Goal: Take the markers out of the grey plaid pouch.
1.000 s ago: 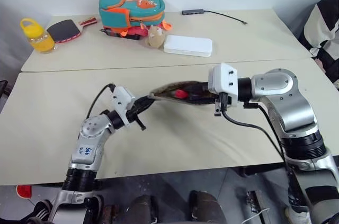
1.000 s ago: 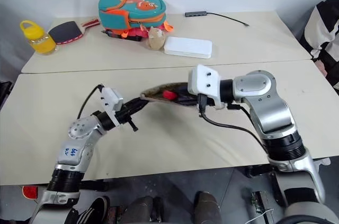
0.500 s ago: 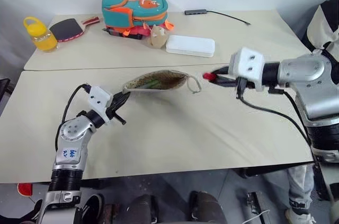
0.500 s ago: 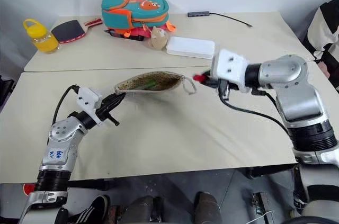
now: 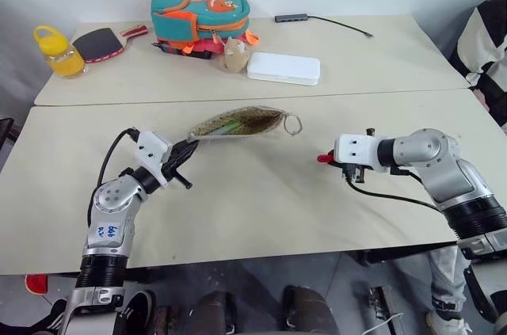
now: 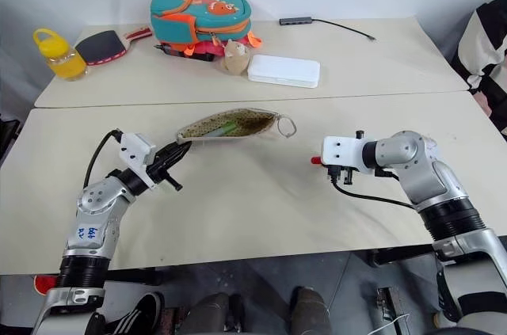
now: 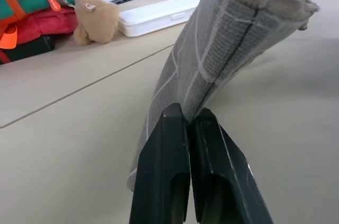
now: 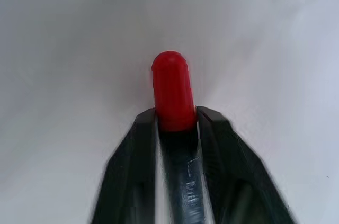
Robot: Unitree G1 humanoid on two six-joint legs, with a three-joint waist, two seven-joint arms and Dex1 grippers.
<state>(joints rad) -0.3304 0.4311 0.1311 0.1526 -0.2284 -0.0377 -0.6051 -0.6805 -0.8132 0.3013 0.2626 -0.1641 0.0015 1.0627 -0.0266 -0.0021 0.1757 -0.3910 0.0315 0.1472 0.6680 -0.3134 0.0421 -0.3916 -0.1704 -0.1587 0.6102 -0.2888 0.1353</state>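
Grey plaid fabric pouch (image 5: 242,122) hangs pinched in the left gripper (image 7: 186,128); right of the pouch, the right gripper (image 8: 175,123) clasps a red-capped marker (image 8: 172,89).

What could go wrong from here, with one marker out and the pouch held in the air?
1. The left end effector pinches only one end of the grey pouch. The pouch hangs open above the table, so the green marker inside may slide out.
2. The right end effector holds the red marker low over the table with its fingers parting. If it drops, the round marker may roll away.
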